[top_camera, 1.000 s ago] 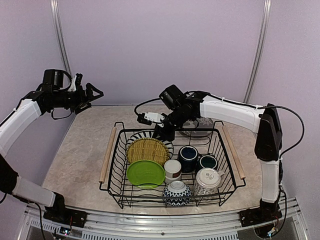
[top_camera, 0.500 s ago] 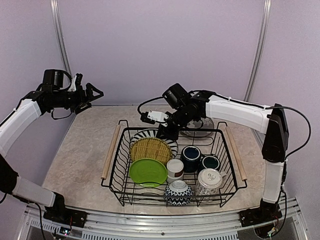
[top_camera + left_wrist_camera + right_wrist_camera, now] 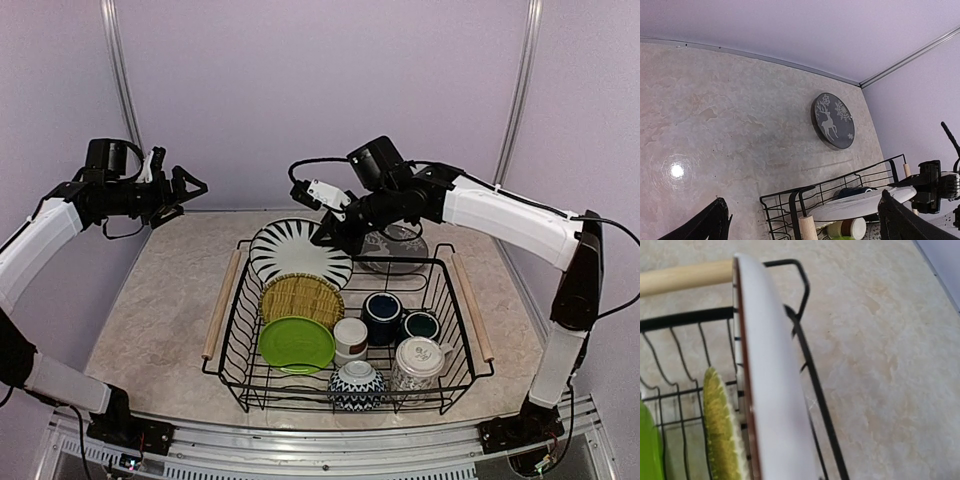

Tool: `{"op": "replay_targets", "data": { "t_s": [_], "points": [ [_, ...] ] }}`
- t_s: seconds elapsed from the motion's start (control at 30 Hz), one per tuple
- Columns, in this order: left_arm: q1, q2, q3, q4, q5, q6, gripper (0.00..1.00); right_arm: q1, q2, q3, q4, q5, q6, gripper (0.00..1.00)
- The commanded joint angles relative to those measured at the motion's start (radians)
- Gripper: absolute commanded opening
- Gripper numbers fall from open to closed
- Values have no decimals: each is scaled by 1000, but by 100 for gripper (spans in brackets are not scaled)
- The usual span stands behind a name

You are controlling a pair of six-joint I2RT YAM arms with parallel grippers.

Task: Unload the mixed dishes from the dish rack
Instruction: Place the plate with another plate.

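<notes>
- Right gripper (image 3: pixel 325 236) clamped on the striped plate (image 3: pixel 300 252), raised in the last second from among the dishes to above the dish rack (image 3: pixel 216 306), at its 11 o'clock corner
- One dish nearly unloaded; others wait
- Left gripper (image 3: pixel 186 188) spread wide, empty, at 9 o'clock

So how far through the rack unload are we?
Looks barely begun: only the deer plate lies on the table outside the dish rack. In hand: right fingers grip the striped plate, raised above the rack. Left: woven plate, green plate, two mugs, two cups, bowl.
</notes>
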Motion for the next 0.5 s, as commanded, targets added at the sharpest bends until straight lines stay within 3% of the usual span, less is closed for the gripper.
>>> {"op": "replay_targets", "data": {
  "t_s": [0.0,0.2,0.47],
  "points": [
    [4,3,4,12,19,-11,99,5,-106,-10,173,51,93,0],
    [3,2,4,12,22,-12,99,4,-227,-129,323,195,155,0],
    [3,5,4,13,23,-12,99,-40,-309,-196,410,178,244,0]
  ]
}}
